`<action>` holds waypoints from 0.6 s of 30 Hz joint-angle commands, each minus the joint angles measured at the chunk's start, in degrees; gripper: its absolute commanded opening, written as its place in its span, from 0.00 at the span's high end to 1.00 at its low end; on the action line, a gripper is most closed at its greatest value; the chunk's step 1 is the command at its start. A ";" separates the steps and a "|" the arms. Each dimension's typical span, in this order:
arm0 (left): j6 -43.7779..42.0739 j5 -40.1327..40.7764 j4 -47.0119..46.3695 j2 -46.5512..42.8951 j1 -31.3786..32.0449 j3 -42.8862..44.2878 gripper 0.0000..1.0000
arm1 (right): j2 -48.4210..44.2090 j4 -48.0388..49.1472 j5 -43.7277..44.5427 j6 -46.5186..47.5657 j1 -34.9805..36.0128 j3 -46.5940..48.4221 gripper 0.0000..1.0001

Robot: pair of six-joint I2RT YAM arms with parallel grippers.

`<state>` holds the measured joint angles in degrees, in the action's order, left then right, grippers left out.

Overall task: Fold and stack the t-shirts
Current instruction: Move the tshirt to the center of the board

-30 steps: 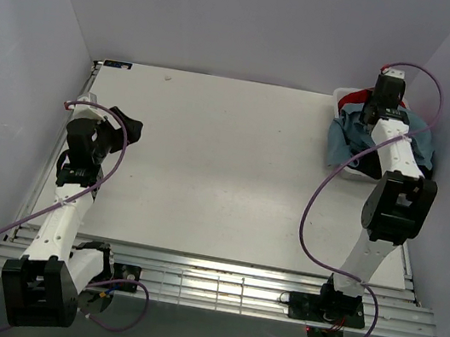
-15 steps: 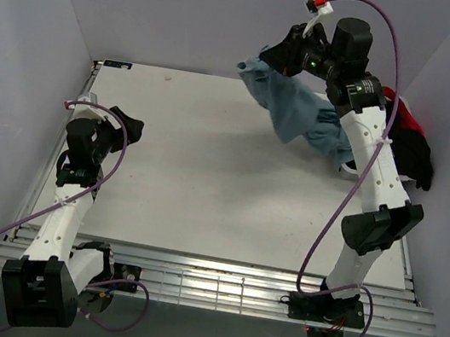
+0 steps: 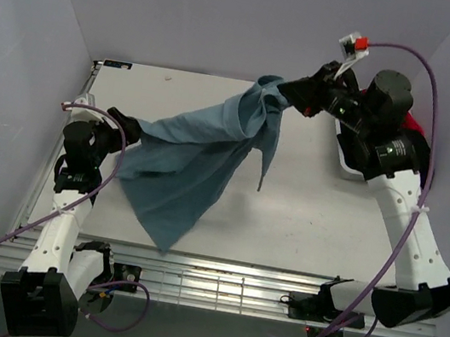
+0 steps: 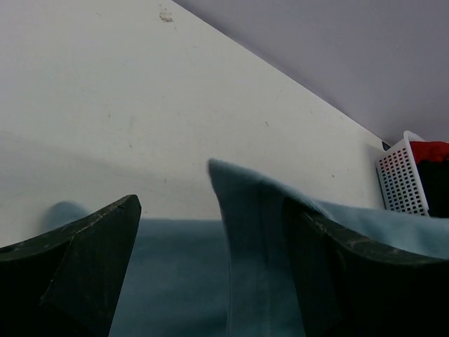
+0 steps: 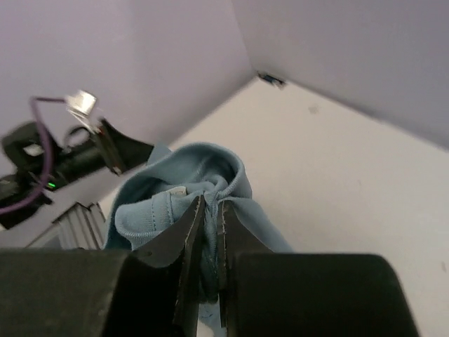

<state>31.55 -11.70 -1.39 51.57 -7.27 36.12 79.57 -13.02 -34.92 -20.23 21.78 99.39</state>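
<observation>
Teal-blue soft fabric t-shirt (image 3: 198, 151) hangs mid-frame where we pinch it tight in our right gripper (image 3: 288, 88); our left gripper (image 3: 130, 128), at left, gapes around its edge.

— What colour are they?
— White shells with black joint housings, on both the left arm (image 3: 59, 227) at lower left and the right arm (image 3: 409, 230) at right.
— Cables?
— A purple cable (image 3: 398, 48) loops along each; a red-and-white connector (image 3: 356, 43) caps the right one. The fingers (image 4: 84, 267) are matte black.
</observation>
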 commanded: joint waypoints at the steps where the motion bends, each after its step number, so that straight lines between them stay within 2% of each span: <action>1: 0.27 -1.04 0.25 -2.35 0.15 0.62 0.08 | -5.81 -0.96 19.85 5.72 -0.34 -17.17 0.88; 3: 0.35 -1.74 0.16 -2.79 0.15 0.88 0.08 | -8.71 -1.39 28.71 6.34 -0.42 -26.14 0.88; 4: 0.44 -2.35 0.07 -2.79 0.15 1.06 0.08 | -9.17 -1.92 38.42 6.34 -0.51 -33.23 0.88; 5: 0.44 -3.05 0.07 -2.53 0.15 1.32 0.08 | -9.26 -3.32 42.96 6.34 -0.51 -35.91 0.88; 6: 0.44 -4.71 0.07 -1.83 0.15 1.93 0.08 | -8.74 -4.55 51.27 5.73 -0.60 -38.11 0.89; 7: 0.44 -5.60 0.16 -1.56 0.06 2.20 0.08 | -8.38 -5.61 54.40 5.29 -0.77 -41.18 0.90; 11: 0.09 -8.51 0.86 -1.03 0.32 3.08 0.08 | -5.83 -12.20 66.54 2.74 -0.86 -43.14 0.89; 12: 0.09 -8.16 1.03 -1.21 0.50 3.08 0.08 | -5.39 -14.04 69.69 2.30 -0.78 -43.14 0.85; 13: 0.09 -7.55 3.39 -1.30 0.85 3.60 0.09 | -5.30 -14.58 70.85 1.95 -0.86 -43.14 0.66; 15: -0.96 -4.40 8.82 -0.77 3.47 4.74 0.11 | -5.65 -15.46 70.70 2.21 -0.25 -42.18 0.41; 16: -1.40 1.97 10.69 0.19 5.14 5.88 0.11 | -6.18 -14.33 68.86 4.65 0.19 -42.09 0.39; 17: -1.58 6.04 12.44 0.63 10.47 6.33 0.12 | -8.10 -12.49 66.15 6.24 1.32 -42.52 0.39; 18: -0.97 9.99 15.07 1.07 12.96 6.68 0.12 | -9.33 -9.95 56.72 7.91 1.77 -43.23 0.38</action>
<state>31.18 -11.90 5.45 51.72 -1.28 39.86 74.70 -27.70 27.66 -16.01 21.61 54.41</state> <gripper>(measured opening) 0.885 0.613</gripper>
